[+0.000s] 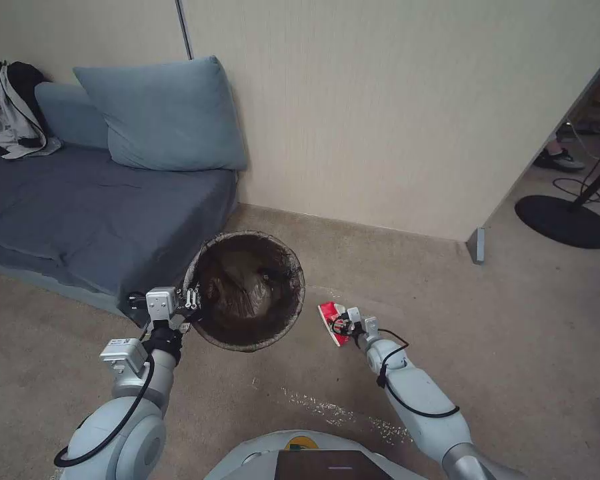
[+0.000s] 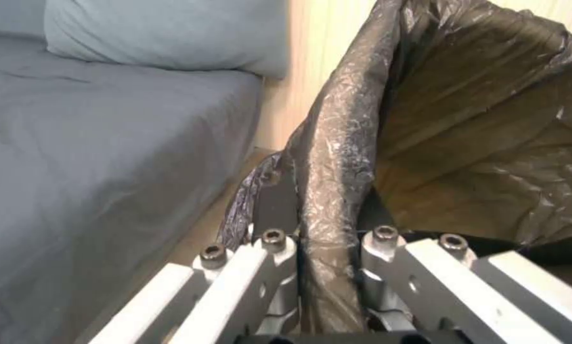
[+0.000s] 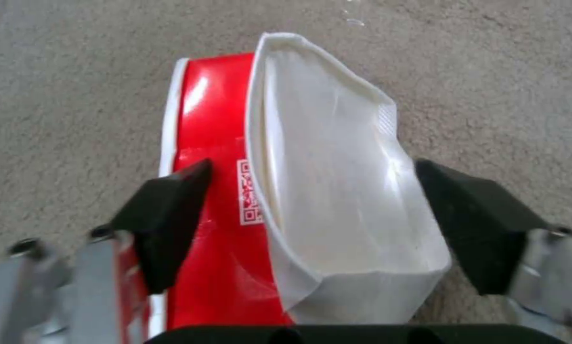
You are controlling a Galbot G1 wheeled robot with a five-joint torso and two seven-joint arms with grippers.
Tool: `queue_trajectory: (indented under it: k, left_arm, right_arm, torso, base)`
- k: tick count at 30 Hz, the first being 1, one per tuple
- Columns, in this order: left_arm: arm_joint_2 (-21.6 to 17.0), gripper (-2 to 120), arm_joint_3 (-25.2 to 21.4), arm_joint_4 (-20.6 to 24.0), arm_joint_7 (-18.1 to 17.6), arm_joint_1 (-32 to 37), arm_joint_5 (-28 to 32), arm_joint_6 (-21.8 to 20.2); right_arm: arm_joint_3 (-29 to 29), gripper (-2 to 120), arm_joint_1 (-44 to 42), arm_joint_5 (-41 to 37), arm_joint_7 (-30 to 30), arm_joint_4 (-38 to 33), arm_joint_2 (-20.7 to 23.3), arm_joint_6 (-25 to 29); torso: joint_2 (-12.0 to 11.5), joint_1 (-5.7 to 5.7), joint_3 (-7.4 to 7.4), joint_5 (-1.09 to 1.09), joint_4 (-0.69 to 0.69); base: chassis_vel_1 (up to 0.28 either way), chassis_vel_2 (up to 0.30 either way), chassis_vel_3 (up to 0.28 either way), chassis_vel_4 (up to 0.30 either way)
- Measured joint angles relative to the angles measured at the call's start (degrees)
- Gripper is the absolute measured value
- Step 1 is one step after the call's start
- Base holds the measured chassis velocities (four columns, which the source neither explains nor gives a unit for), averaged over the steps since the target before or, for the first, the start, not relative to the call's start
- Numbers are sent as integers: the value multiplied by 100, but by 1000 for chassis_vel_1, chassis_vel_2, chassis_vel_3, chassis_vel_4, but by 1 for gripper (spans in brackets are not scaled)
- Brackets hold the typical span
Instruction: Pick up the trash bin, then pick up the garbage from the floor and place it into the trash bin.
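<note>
Garbage-collecting step in hand, by the look of it; trash bin (image 1: pixel 250 290) already up off the floor (image 1: pixel 527 320), held beside the corner of the grey sofa (image 1: pixel 80 213), its dark liner bag (image 2: pixel 464 119) open and facing upward; left gripper (image 1: pixel 192 298) clenched on the left side of the rim, one jaw inside the liner and one outside, as seen in the left wrist view; left arm bent and reaching forward, wrist about level with the rim. Right gripper (image 1: pixel 342 325) down at the carpet just to the right of the bin, jaws spread either side of a red and white snack packet (image 3: pixel 311 191); black pads (image 3: pixel 168 215) near the packet's sides, the red face touching or nearly touching one pad, a gap showing at the other; packet apparently not yet gripped and seemingly resting on the carpet; right arm stretched low and forward, wrist pointing away from the robot. Next move probably calls for closing squarely on the packet without crushing it flat or letting it slip, then lifting clear and carrying it leftward over the open bin mouth; bin needs keeping steady and level meanwhile.
</note>
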State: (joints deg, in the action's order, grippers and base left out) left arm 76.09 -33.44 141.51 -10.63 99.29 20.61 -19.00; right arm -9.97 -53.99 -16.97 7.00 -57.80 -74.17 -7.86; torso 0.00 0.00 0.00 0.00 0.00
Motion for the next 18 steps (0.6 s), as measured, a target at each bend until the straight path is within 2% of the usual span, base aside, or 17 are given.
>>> queue_trajectory:
  k: [2, 3, 8, 9, 12, 13, 17, 18]
  left_arm:
    - [-1, 7, 2, 0, 3, -2, 3, 3]
    - [-1, 7, 2, 0, 3, -2, 3, 3]
    - [-8, 7, 5, 0, 8, -2, 9, 7]
    - [-8, 7, 5, 0, 8, -2, 9, 7]
    - [-8, 7, 11, 0, 9, -3, 10, 7]
    - [-8, 7, 11, 0, 9, -3, 10, 7]
    - [-2, 7, 20, 1, 11, 1, 10, 8]
    - [-2, 7, 20, 1, 11, 1, 10, 8]
  right_arm:
    - [9, 67, -29, 9, -13, -44, 10, 0]
    - [9, 67, -29, 9, -13, -44, 10, 0]
    - [17, 45, -89, 12, -43, -151, 44, 0]
    - [17, 45, -89, 12, -43, -151, 44, 0]
    - [9, 31, -105, 12, -45, -168, 51, 0]
    - [9, 31, -105, 12, -45, -168, 51, 0]
    - [-7, 12, -115, 13, -50, -164, 55, 11]
    - [-7, 12, -115, 13, -50, -164, 55, 11]
  torso:
    - [0, 0, 0, 0, 0]
    - [0, 0, 0, 0, 0]
    - [0, 0, 0, 0, 0]
    - [0, 0, 0, 0, 0]
    - [0, 0, 0, 0, 0]
    - [0, 0, 0, 0, 0]
    - [0, 0, 0, -1, -1]
    - [0, 0, 0, -1, -1]
  base:
    - [0, 0, 0, 0]
    - [0, 0, 0, 0]
    - [0, 0, 0, 0]
    - [0, 0, 0, 0]
    - [0, 0, 0, 0]
    - [0, 0, 0, 0]
    - [0, 0, 0, 0]
    - [0, 0, 0, 0]
